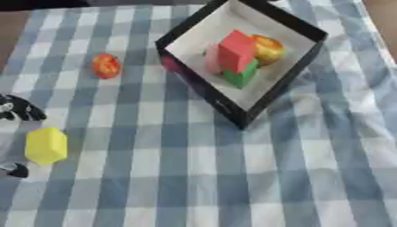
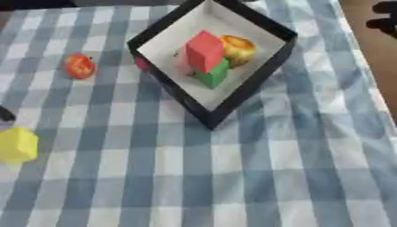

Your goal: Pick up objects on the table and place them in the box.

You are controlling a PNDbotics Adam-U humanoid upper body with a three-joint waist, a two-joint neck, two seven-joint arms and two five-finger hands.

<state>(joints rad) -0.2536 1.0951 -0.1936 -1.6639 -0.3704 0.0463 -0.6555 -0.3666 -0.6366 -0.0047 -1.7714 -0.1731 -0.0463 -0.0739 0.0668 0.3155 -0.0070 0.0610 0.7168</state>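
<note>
A black box (image 1: 288,79) with a white inside stands tilted at the upper middle. In it lie a red block (image 1: 235,50) on a green block (image 1: 243,74), an orange-yellow round fruit (image 1: 268,48) and something pale pink (image 1: 211,58). A red round fruit (image 1: 105,65) lies on the cloth left of the box. A yellow block (image 1: 45,145) sits near the left edge. My left hand (image 1: 19,108) shows only at that edge, open, with fingers above the block and a fingertip (image 1: 14,170) below it, neither touching it. My right hand (image 2: 384,17) is a dark shape at the upper right, off the cloth.
A blue-and-white checked cloth (image 1: 232,177) covers the table. A small dark red thing (image 2: 142,63) lies against the box's left outer wall. Bare brown table (image 2: 380,66) shows along the right edge.
</note>
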